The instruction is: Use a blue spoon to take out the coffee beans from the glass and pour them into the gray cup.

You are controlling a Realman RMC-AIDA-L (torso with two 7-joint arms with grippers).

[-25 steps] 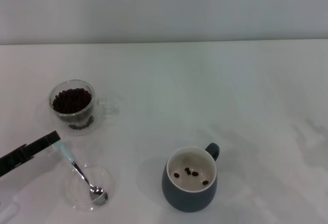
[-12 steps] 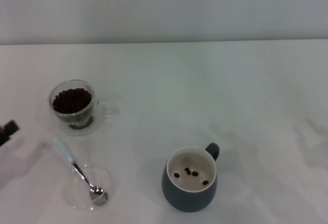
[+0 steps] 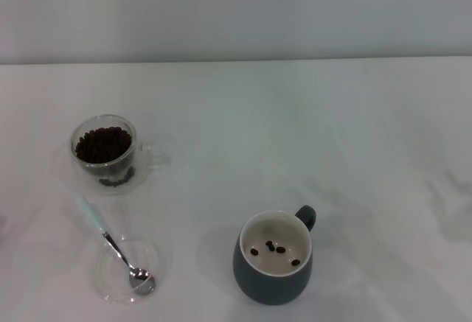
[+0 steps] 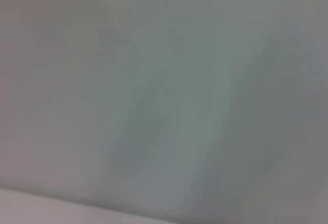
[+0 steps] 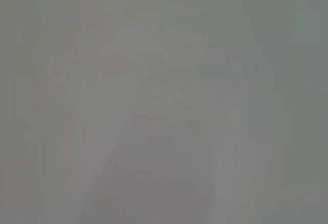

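Observation:
In the head view the clear double-walled glass (image 3: 105, 152) stands at the left, filled with dark coffee beans (image 3: 102, 144). The blue spoon (image 3: 110, 243) lies in front of it, its metal bowl resting in a flat clear glass dish (image 3: 151, 256) and its pale blue handle pointing back towards the glass. The gray cup (image 3: 276, 267) stands at the front centre with several beans (image 3: 274, 250) on its cream-white bottom. Neither gripper shows in any view. Both wrist views show only a blank pale surface.
The white table (image 3: 310, 138) stretches back to a pale wall. Nothing else stands on it besides the flat clear dish under the spoon's bowl.
My left gripper was by the spoon's handle a second ago, then drew off past the left edge and is gone from view. The spoon stays in the dish.

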